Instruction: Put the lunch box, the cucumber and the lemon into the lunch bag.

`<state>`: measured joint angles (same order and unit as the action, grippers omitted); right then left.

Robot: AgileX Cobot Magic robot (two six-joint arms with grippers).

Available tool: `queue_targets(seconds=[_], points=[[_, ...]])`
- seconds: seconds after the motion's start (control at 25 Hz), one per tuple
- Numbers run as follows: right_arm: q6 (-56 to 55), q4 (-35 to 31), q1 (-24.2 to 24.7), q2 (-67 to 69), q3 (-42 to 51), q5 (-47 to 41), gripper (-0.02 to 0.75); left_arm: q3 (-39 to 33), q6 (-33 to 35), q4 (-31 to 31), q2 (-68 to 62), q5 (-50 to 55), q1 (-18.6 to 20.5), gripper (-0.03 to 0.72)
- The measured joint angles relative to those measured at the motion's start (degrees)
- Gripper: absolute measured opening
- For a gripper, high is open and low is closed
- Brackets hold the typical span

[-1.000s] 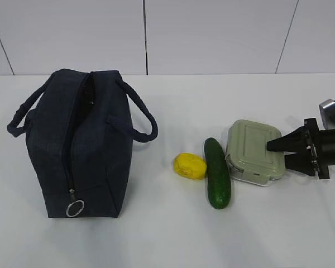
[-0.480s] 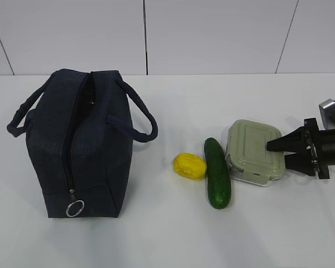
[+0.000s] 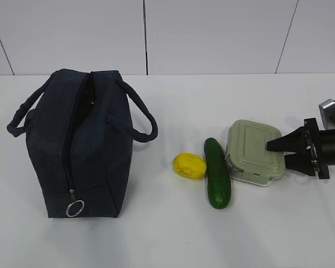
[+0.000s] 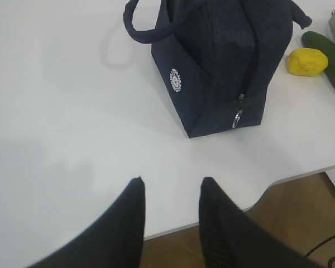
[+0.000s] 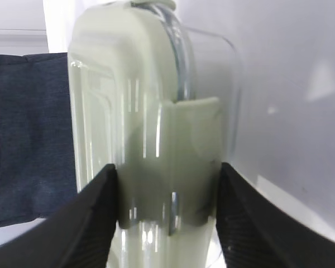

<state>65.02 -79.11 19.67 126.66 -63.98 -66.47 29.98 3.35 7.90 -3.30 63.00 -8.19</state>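
Note:
The lunch box (image 3: 250, 149), clear with a sage-green lid, lies on the white table at the right. My right gripper (image 3: 276, 154) comes in from the right and is shut on its near end. In the right wrist view both fingers press the lunch box (image 5: 139, 111), one on the lid, one on the base. The cucumber (image 3: 217, 173) lies just left of the box, and the lemon (image 3: 190, 166) left of that. The navy lunch bag (image 3: 78, 145) stands at the left with its top zipper parted. My left gripper (image 4: 170, 181) is open and empty, hanging over the table's front edge, short of the lunch bag (image 4: 223, 67).
The bag's loop handles (image 3: 139, 114) stick out to both sides, and a silver ring pull (image 3: 74, 209) hangs at its near end. The table's front edge (image 4: 301, 174) and wooden floor show below the left gripper. A white wall stands behind the table.

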Motion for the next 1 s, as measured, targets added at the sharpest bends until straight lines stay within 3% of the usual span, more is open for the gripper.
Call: queue_targets(seconds=[1.0], points=[[0.00, 0.00, 0.00, 0.00, 0.00, 0.00, 0.382, 0.00, 0.00, 0.00, 0.00, 0.00, 0.00, 0.240]])
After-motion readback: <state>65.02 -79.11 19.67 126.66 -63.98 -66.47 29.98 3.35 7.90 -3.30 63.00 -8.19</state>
